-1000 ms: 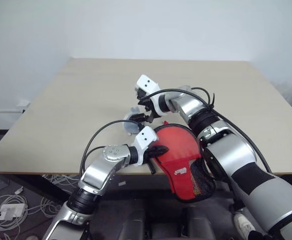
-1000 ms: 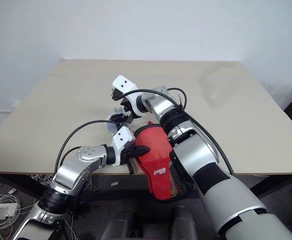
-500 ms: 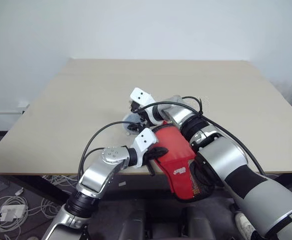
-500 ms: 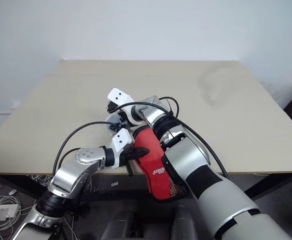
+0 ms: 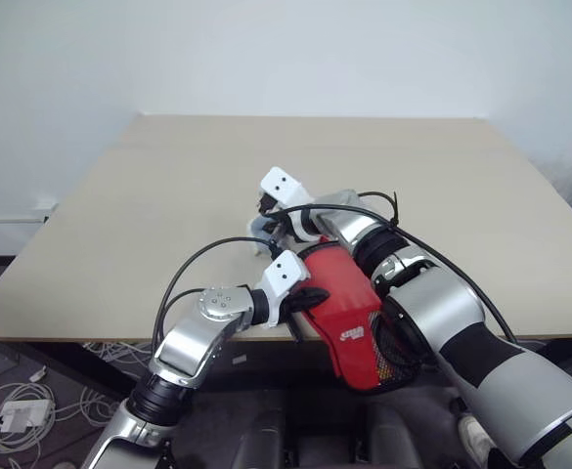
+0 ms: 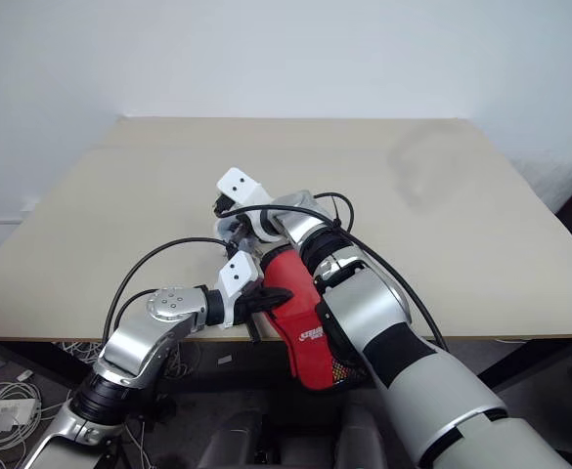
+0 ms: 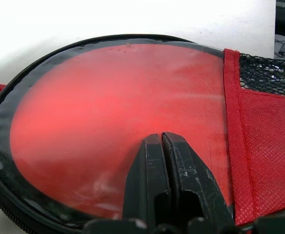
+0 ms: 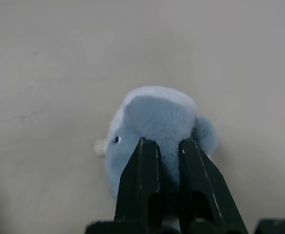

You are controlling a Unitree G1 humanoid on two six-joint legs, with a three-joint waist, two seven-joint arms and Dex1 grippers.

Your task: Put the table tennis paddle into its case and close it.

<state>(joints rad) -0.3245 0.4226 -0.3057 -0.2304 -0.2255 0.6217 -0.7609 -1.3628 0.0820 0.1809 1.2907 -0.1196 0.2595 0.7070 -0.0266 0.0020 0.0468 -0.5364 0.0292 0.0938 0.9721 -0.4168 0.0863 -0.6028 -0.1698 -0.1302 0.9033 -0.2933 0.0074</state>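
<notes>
Item one, in front of us: the left gripper (image 7: 162, 146), its two black fingers pressed together flat on the red fabric paddle-shaped case (image 5: 349, 303) with black zipper edge and mesh pocket, which lies half over the near edge of the beige wooden table (image 5: 149, 195). Item two, slightly to the left and just beyond it: the right gripper (image 8: 169, 151), jaws pinched on a small pale-blue fluffy plush charm (image 8: 157, 119) resting on the tabletop. We judge this the zipper pull, so we should keep the case pinned and draw steadily along the seam.

Silver-grey robot arms with black joints.
White wrist blocks, looping black cables, each gripper (image 7: 162, 161) with two black fingers.
</notes>
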